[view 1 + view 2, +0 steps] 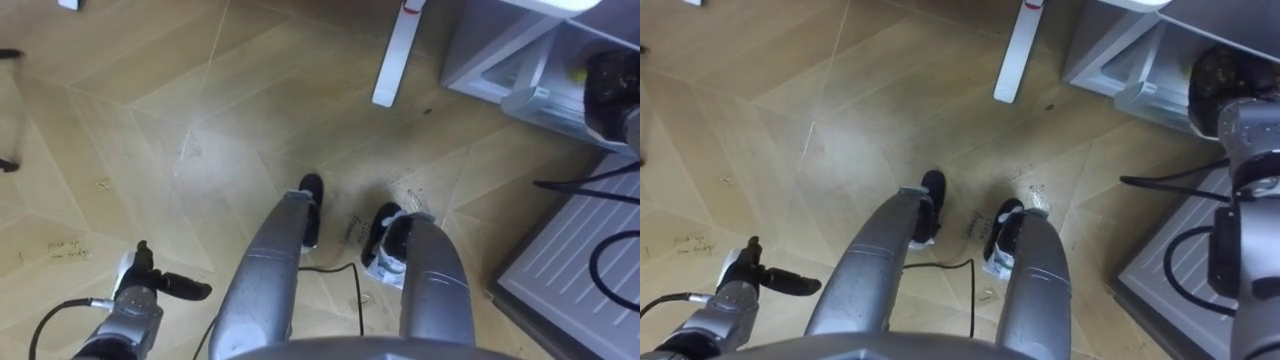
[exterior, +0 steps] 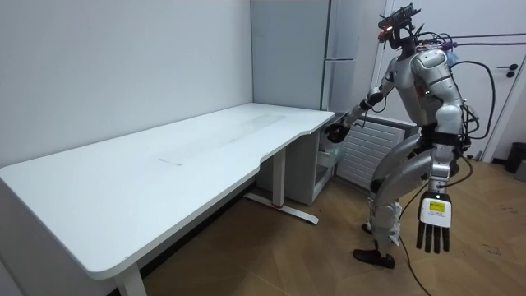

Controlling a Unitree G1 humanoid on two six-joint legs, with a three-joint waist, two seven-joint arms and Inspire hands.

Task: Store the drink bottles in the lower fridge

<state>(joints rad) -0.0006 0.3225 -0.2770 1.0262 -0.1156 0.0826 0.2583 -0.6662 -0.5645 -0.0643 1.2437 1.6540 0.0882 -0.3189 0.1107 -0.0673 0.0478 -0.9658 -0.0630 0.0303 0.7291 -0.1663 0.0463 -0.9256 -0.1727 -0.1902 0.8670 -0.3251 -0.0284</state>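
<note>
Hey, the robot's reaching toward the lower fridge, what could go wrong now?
The right hand is at the fridge's open lower part. Whether it holds anything cannot be told, so a drop is possible. Its arm passes close to the desk corner and could bump it. The robot stands on bent knees with that arm stretched out, so reaching further might upset its balance. The left hand hangs idle.

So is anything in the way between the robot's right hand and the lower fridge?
Nothing visible does. The right hand is at the front of the open lower fridge. I can't tell what it holds.
</note>
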